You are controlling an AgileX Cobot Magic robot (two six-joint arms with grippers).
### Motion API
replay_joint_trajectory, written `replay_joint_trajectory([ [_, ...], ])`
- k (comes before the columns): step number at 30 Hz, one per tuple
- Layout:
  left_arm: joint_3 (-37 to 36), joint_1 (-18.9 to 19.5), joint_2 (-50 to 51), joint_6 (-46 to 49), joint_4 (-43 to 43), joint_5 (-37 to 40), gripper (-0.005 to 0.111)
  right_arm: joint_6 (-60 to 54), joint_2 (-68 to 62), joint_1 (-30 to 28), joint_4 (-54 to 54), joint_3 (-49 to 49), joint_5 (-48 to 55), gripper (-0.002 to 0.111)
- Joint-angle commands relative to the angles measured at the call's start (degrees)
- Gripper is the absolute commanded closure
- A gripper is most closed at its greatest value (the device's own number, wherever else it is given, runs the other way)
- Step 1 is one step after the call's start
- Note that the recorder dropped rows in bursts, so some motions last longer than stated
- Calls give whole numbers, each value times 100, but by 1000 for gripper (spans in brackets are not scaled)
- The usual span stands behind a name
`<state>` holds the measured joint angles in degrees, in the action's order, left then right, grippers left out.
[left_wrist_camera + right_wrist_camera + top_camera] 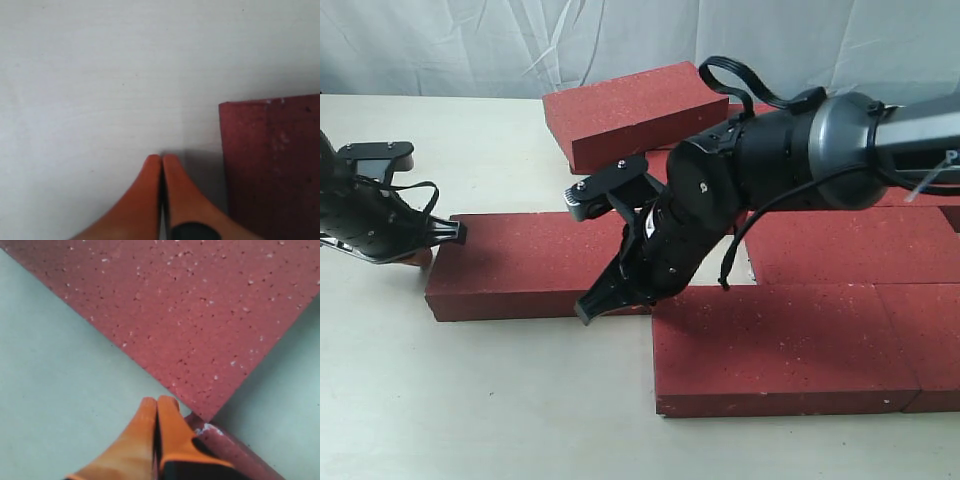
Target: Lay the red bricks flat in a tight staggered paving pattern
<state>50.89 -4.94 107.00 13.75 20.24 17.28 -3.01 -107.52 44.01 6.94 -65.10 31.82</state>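
Several dark-red bricks lie flat on the pale table. One red brick lies alone at centre left; its speckled top fills the right wrist view. My right gripper is shut and empty, its tips at that brick's near edge, beside the white-chipped corner of the big front brick. My left gripper is shut and empty, its tips on the table just off the lone brick's left end. Another brick lies at the back.
More bricks sit packed together at the right, partly hidden by the right arm. A white cloth backdrop hangs behind the table. Bare tabletop spreads across the front left.
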Motion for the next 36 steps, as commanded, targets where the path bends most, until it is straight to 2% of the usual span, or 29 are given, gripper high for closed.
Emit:
replay_joint_trajectory([
  [1,-6,-36,30,-22,145,14,107,-37,-103,4,-121,26,-83,109],
  [16,-6,-36,30,19,227,14,107,-37,-124,4,-391,26,-261,109],
  [25,-6,-36,30,17,238,14,107,61,344,-7,-387,-163,437,109],
  [30,-6,-106,30,31,289,2,107,1174,903,-7,-1512,-260,535,109],
  [36,-6,-428,30,59,310,-145,107,2001,1078,-7,-2517,-260,809,109],
])
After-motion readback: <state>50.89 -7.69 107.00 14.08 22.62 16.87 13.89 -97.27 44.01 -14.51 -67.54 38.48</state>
